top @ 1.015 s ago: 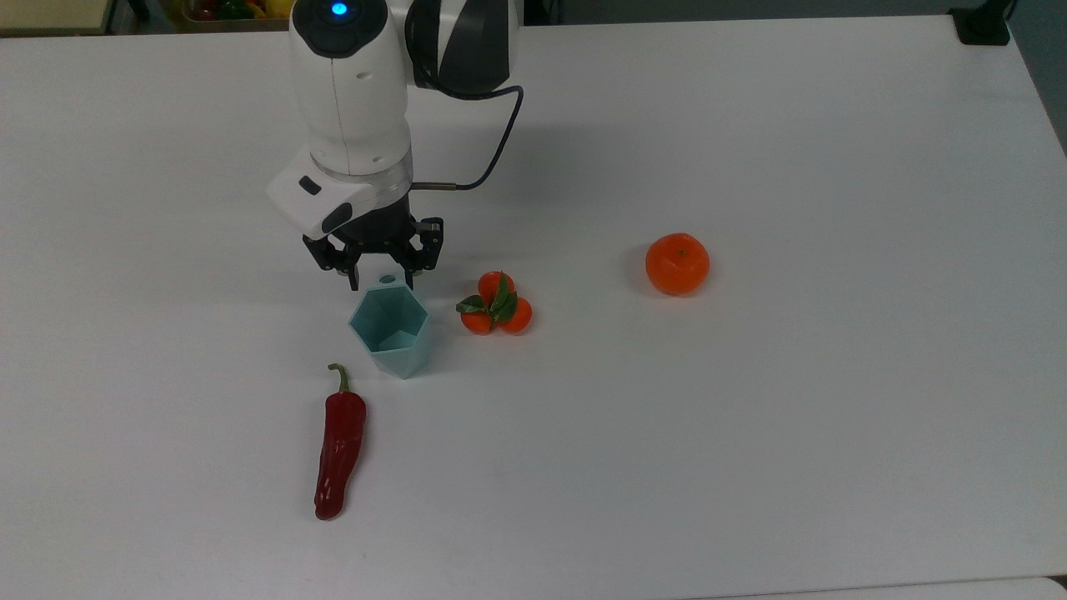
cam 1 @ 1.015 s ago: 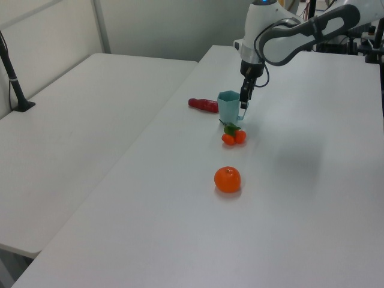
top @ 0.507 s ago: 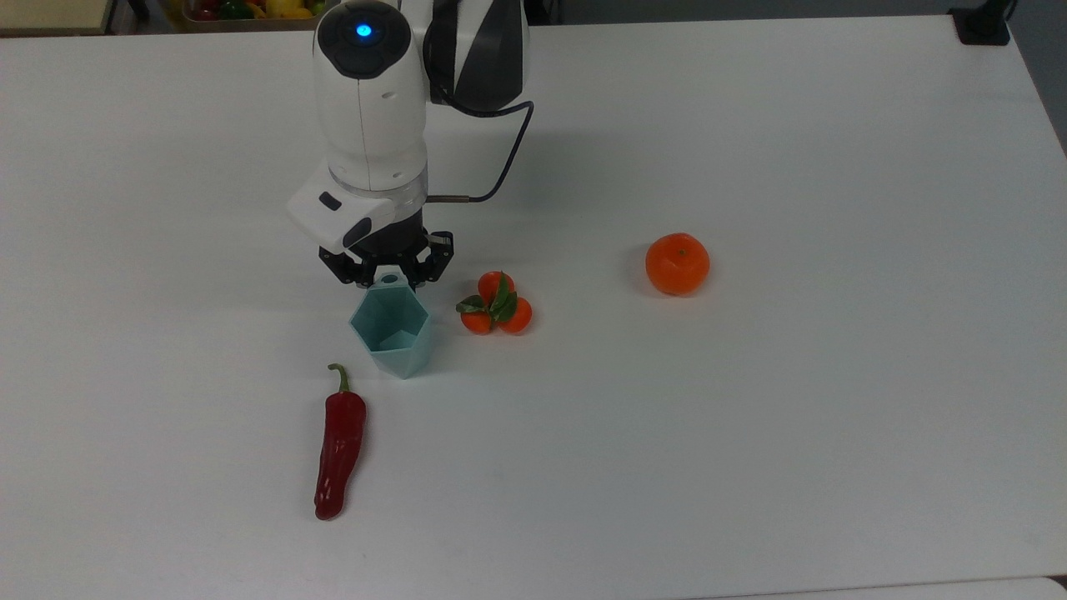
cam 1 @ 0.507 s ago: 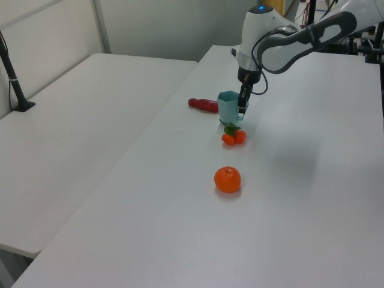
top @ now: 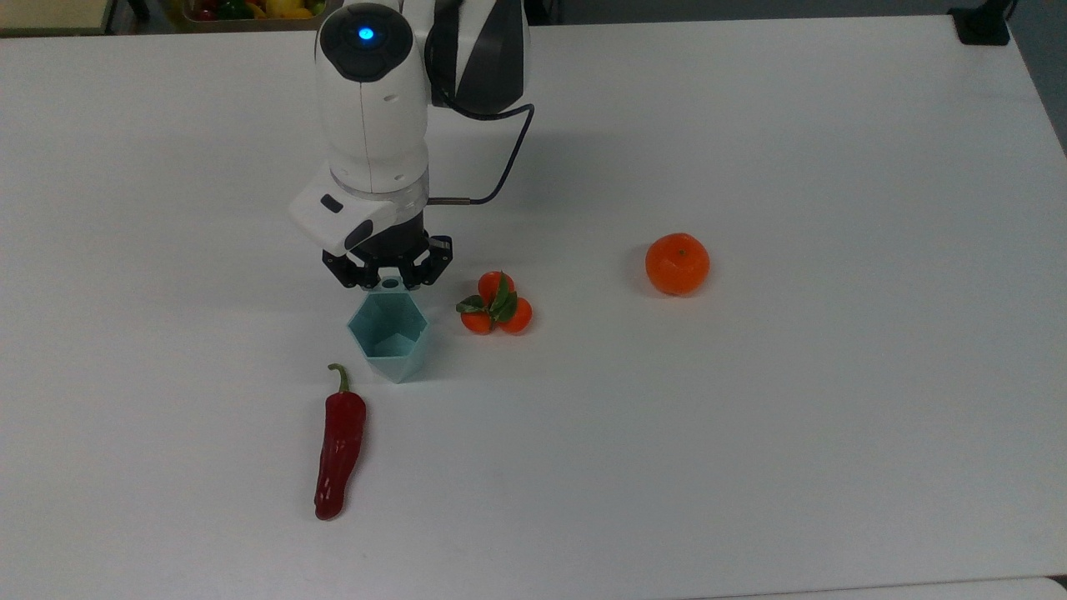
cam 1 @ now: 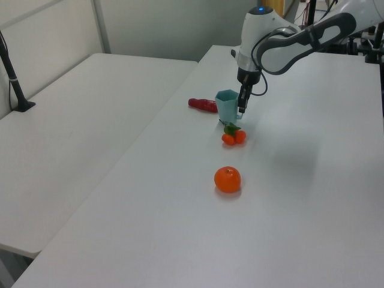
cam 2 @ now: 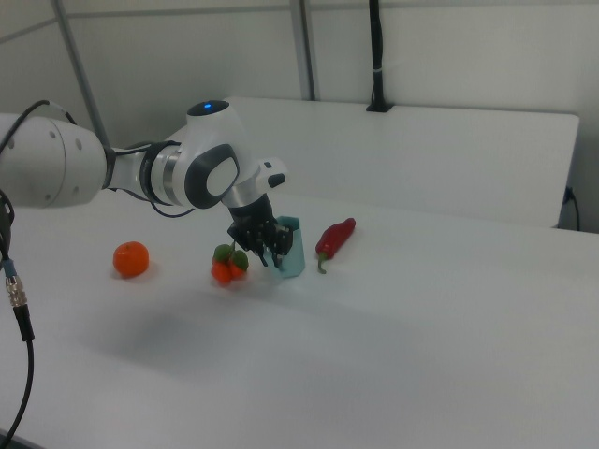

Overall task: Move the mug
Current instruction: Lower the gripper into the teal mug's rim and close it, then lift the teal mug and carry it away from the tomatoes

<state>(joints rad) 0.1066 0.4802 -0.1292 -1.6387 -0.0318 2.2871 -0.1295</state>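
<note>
The mug (top: pixel 389 335) is a pale blue-teal faceted cup with a hexagonal rim, standing open side up on the white table (top: pixel 750 433). Its small handle tab points toward the arm. My gripper (top: pixel 388 282) comes down from above with its black fingers closed on that tab at the rim's far edge. In the left view the gripper (cam 1: pixel 241 107) sits at the right side of the mug (cam 1: pixel 226 106). In the right view the gripper (cam 2: pixel 266 245) is at the left side of the mug (cam 2: pixel 292 251).
A red chili pepper (top: pixel 339 446) lies just in front of the mug in the top view. A cluster of small tangerines with leaves (top: pixel 497 307) sits close to the top view's right of the mug. A larger orange fruit (top: pixel 677 263) lies farther right.
The gripper came down over the handle tab and its fingers closed from wide apart onto it. The mug has shifted slightly.
</note>
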